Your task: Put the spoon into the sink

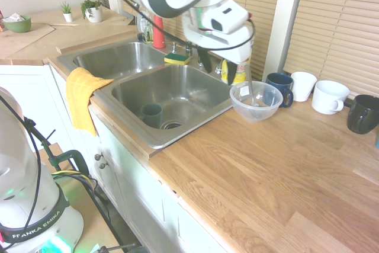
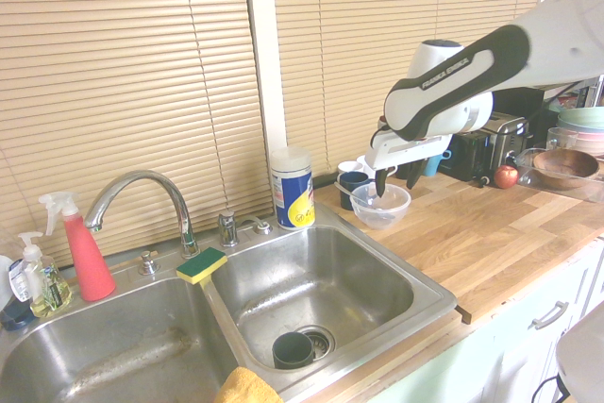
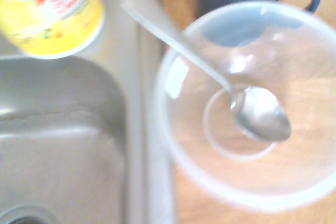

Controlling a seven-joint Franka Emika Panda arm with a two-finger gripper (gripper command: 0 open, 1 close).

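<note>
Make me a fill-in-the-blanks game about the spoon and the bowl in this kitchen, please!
1. The spoon rests inside the clear ____.
2. Beside the bowl stands a dark ____ mug.
3. The sponge behind the sink is yellow and ____.
4. The gripper above the bowl has its fingers ____.

Missing words: bowl; blue; green; open

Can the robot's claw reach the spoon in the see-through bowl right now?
Probably yes. The claw hangs open just above the bowl, and the spoon leans inside with its handle sticking up over the rim. Nothing covers the bowl, so the way down looks free.
</note>
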